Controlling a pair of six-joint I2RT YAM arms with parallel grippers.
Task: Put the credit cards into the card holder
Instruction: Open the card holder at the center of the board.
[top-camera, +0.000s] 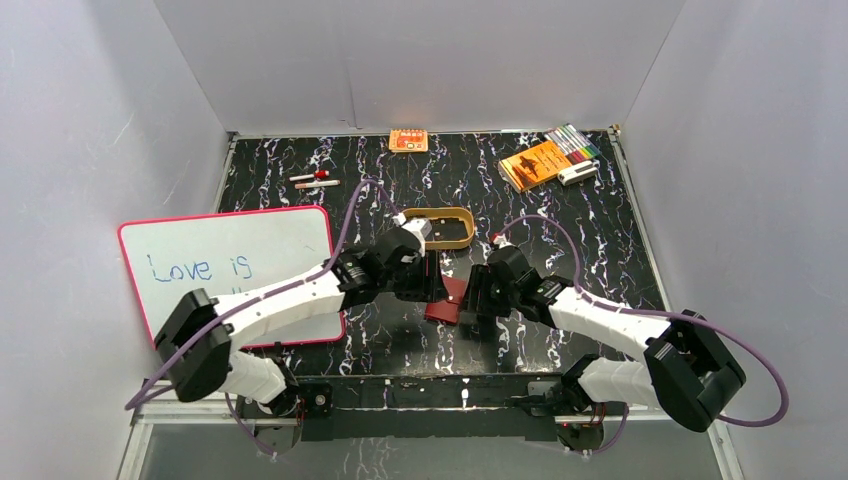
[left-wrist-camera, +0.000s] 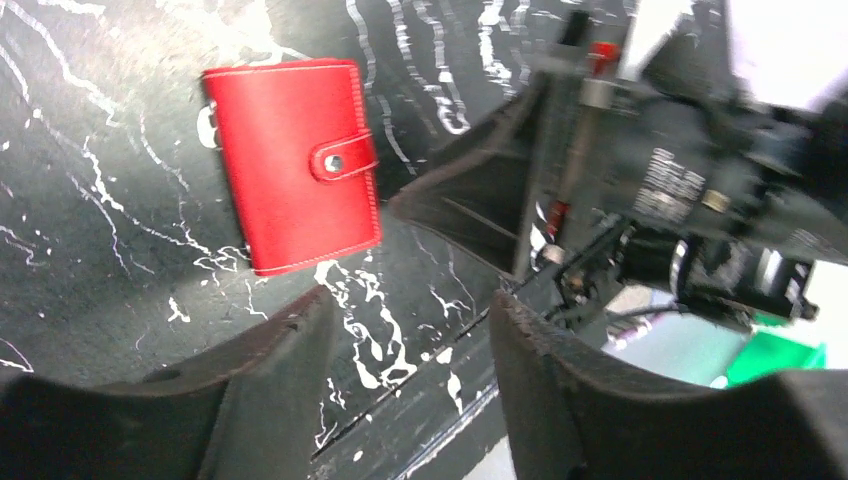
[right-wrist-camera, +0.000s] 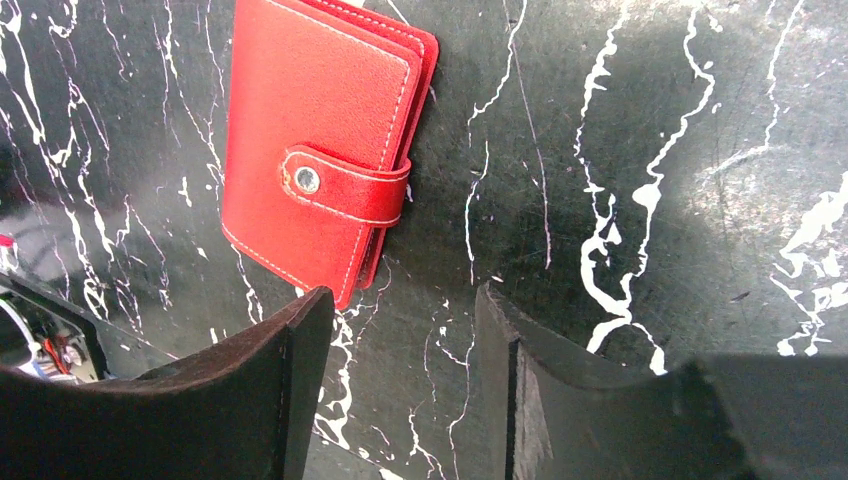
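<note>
The card holder (top-camera: 447, 300), a closed red wallet with its snap tab fastened, lies flat on the black marbled table between my two grippers. The left wrist view has the card holder (left-wrist-camera: 290, 165) up and to the left of my left gripper (left-wrist-camera: 410, 300), whose jaws stand apart over bare table. In the right wrist view the card holder (right-wrist-camera: 315, 150) lies just beyond the left finger of my right gripper (right-wrist-camera: 405, 295), which is also open and empty. From above, the left gripper (top-camera: 425, 285) and the right gripper (top-camera: 478, 300) flank the wallet closely. The credit cards are in the tan oval tray.
A whiteboard (top-camera: 230, 270) with blue writing lies at the left. A tan oval tray (top-camera: 440, 228) sits just behind the grippers. At the back are an orange packet (top-camera: 408, 140), an orange booklet (top-camera: 533, 163), markers (top-camera: 575, 143) and small pens (top-camera: 315, 180).
</note>
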